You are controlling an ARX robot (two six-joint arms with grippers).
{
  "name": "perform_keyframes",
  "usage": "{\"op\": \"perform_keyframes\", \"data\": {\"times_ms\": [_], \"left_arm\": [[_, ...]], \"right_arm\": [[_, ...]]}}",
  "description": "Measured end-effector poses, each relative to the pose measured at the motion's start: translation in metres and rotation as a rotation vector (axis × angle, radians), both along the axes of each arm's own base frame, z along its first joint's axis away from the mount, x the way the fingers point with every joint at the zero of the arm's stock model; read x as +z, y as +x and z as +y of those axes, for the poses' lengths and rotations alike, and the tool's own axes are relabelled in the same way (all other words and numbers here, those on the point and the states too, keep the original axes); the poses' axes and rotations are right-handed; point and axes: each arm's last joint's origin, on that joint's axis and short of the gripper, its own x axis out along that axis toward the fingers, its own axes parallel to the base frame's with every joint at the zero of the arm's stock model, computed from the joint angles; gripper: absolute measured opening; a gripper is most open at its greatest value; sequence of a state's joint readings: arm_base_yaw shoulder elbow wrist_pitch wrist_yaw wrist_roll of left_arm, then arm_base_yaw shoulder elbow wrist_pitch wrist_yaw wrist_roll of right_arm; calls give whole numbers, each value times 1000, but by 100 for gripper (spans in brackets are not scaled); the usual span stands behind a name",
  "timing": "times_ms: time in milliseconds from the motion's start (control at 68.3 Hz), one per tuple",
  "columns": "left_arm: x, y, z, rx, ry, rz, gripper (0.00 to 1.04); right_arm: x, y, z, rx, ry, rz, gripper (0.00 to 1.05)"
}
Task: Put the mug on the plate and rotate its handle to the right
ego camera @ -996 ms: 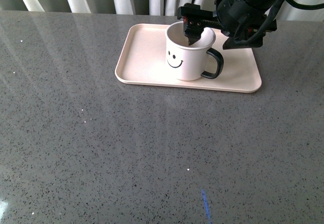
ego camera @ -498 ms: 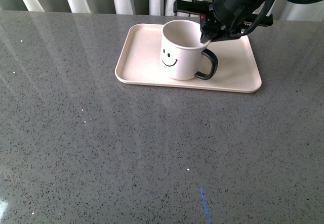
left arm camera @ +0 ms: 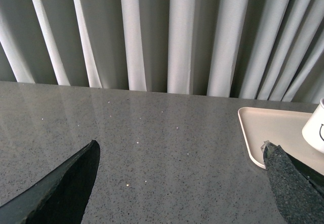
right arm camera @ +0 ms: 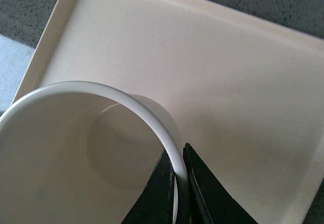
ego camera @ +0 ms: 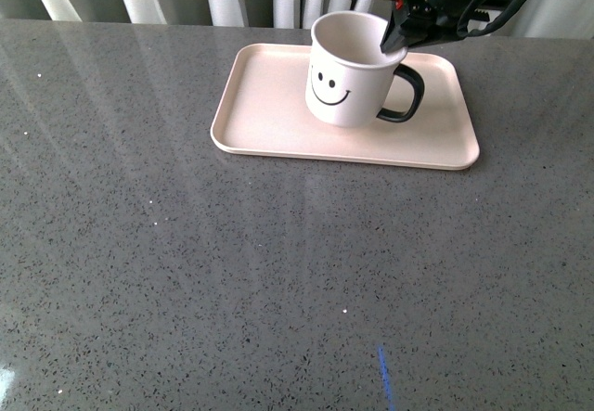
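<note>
A: Setting?
B: Grey speckled table [ego camera: 278, 272], pale curtain [left arm camera: 177, 32] behind it. Pink plate [ego camera: 269, 123] lies flat at the far side.
A: And the mug?
B: White mug [ego camera: 345, 86] over the plate's middle, smiley facing front. Base touching or just clear: cannot tell. Its handle [ego camera: 415, 91] points right.
A: Arms?
B: The right gripper [right arm camera: 179, 155] pinches the mug's rim by the handle, one finger inside, one outside. The left gripper [left arm camera: 179, 183] is spread wide, grasping nothing, above bare table near the plate.
</note>
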State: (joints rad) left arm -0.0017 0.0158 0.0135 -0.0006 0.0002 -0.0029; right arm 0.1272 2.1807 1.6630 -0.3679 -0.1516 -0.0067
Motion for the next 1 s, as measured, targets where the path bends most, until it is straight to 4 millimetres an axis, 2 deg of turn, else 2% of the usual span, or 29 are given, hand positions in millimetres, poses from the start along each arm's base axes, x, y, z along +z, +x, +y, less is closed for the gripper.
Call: {"op": "perform_keyframes", "data": {"times_ms": [88, 322, 732, 996], "left_arm": [[0, 0, 0, 0, 0, 0, 95], [0, 0, 0, 0, 0, 0, 95], [0, 0, 0, 0, 0, 0, 95], [0, 0, 0, 0, 0, 0, 95]], "right_arm": [[7, 3, -6, 117, -54, -44, 2], [15, 10, -11, 259, -112, -83, 2], [-14, 13, -10, 349, -148, -41, 2], [-16, 16, -9, 363, -156, -37, 2]]}}
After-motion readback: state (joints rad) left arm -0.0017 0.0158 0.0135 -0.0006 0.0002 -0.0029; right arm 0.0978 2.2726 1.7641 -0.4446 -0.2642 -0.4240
